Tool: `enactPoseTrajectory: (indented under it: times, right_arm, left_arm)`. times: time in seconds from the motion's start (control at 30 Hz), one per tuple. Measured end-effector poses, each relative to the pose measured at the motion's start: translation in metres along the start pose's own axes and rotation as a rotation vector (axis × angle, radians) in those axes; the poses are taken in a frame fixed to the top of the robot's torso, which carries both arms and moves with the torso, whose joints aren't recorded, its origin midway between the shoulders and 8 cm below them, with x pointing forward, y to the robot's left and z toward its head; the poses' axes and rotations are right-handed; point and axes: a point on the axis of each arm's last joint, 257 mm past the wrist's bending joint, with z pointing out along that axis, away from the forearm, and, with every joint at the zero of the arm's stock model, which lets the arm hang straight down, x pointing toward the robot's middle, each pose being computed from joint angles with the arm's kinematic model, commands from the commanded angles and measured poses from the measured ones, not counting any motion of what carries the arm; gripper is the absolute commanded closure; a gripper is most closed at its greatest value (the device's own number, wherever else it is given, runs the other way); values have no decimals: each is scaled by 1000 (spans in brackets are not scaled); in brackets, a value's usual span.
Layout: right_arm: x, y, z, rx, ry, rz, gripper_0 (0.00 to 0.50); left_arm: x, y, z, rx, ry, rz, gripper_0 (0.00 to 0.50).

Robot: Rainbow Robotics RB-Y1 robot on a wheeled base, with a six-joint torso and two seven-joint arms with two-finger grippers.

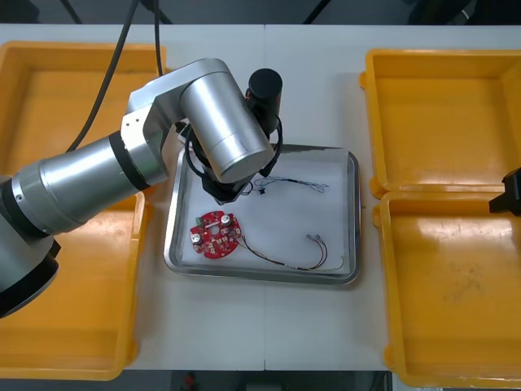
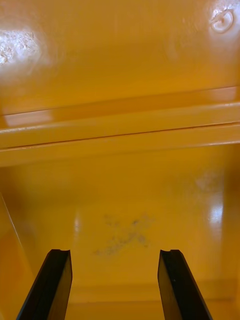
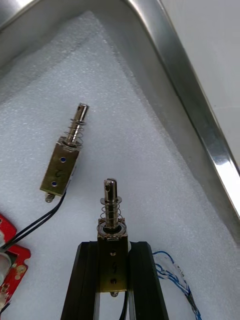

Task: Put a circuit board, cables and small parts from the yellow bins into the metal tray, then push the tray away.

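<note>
My left gripper point(image 3: 112, 246) is shut on a small metal part point(image 3: 112, 235), a brass-coloured body with a spring and pin, held just over the white inside of the metal tray point(image 1: 352, 213). A second small metal part point(image 3: 61, 166) lies on the lining beyond the fingers, black wires trailing from it. The red circuit board point(image 1: 216, 235) sits in the tray's near left corner. A blue and white cable point(image 1: 295, 183) and a thin dark cable point(image 1: 286, 259) also lie inside. My left arm point(image 1: 224, 122) covers the tray's far left. My right gripper point(image 2: 115, 280) hangs open over a yellow bin point(image 2: 130, 200).
Two yellow bins stand at the left point(image 1: 57, 90) point(image 1: 81, 326) and two at the right point(image 1: 440, 114) point(image 1: 456, 301); I see nothing in them. The right gripper point(image 1: 507, 198) sits at the right edge, between the two right bins. The tray rim point(image 3: 200, 115) runs close to the held part.
</note>
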Motion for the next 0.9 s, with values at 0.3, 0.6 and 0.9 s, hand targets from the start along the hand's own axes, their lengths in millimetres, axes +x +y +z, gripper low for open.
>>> enactPoseTrajectory:
  times: [0.3, 0.6, 0.9]
  right_arm:
    - [2, -1, 1, 3, 4, 2, 0]
    - [1, -4, 1, 12, -1, 4, 0]
    - [0, -4, 1, 14, -2, 4, 0]
  left_arm:
    - [2, -2, 6, 24, -25, 96, 500]
    - [1, 4, 11, 8, -27, 158, 493]
    - [-4, 11, 18, -17, -33, 142, 192]
